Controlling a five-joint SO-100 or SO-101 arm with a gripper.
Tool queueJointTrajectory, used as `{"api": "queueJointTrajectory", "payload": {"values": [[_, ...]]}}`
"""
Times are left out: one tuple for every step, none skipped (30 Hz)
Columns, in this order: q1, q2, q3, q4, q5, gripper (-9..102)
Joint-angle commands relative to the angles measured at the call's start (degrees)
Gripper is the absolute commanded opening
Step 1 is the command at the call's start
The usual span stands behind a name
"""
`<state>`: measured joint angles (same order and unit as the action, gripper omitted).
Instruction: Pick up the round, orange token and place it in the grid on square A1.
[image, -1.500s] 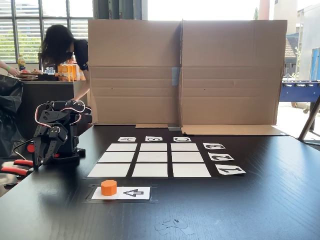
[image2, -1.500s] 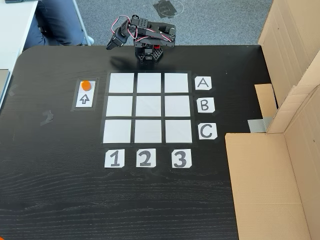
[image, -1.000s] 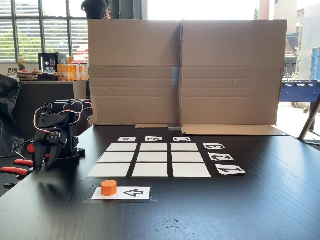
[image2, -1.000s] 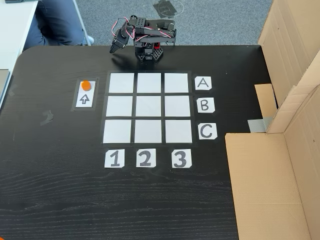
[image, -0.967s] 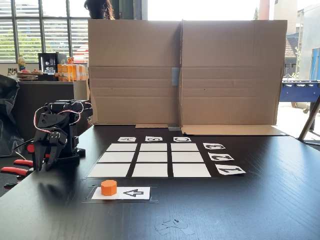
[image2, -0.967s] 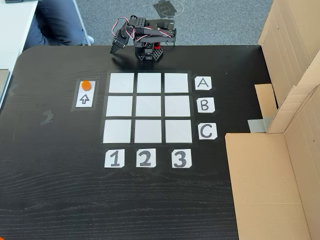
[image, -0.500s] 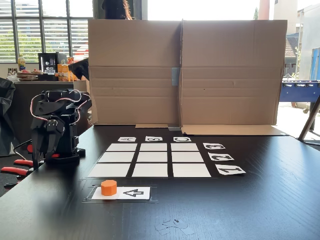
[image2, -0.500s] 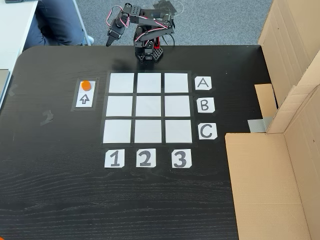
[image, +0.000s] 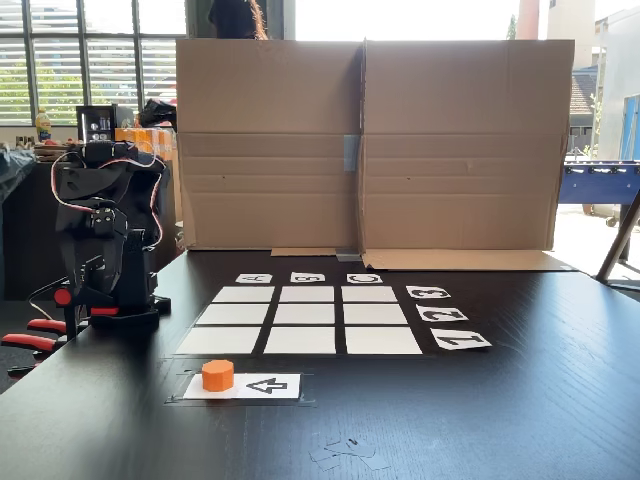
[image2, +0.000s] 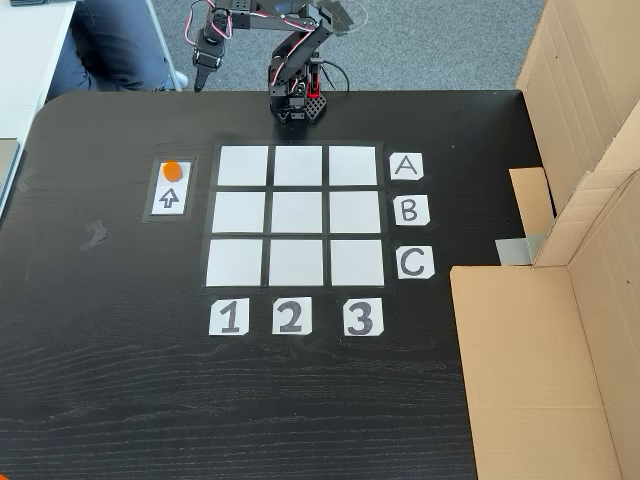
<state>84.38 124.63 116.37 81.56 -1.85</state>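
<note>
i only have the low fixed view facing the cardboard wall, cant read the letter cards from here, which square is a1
Observer: In a fixed view from above, square A1 is the corner of the grid closest to the token, in line with the A card and the 1 card.
Operator: where is the gripper over the table
Observer: From above, the gripper shows against the floor just past the table edge beside the arm's base, pointing down, well apart from the token. It is partly open.
Operator: anyone near it
Observer: Yes, a person's leg shows just beyond that edge, close to the gripper.
</note>
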Motion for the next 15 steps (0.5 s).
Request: {"api": "queueJointTrajectory", "payload": {"values": [[-3.60,-4.83,-8.17,2.20,1.85,16],[-4.75,-6.42,-9.93,2.46,2.81,16],[-5.89,-8.09,-11.69,2.46,3.69,17],[-6.94,-10.11,-13.18,2.46,4.31,17],[-7.91,-11.95,-14.59,2.46,4.66,17],[-8.88,-13.97,-16.00,2.46,4.92,18],[-9.84,-16.26,-17.40,2.46,5.36,19],[-10.72,-18.54,-18.90,2.46,5.89,19],[-11.60,-21.01,-20.39,2.46,6.42,20],[-12.30,-23.38,-21.80,2.55,6.77,20],[-13.10,-25.75,-23.20,2.72,6.94,21],[-13.71,-28.12,-24.61,2.90,7.03,21],[-14.24,-30.32,-25.93,3.08,7.12,22],[-14.77,-32.34,-27.33,3.25,7.12,23],[-15.12,-34.28,-28.83,3.52,7.21,24]]}}
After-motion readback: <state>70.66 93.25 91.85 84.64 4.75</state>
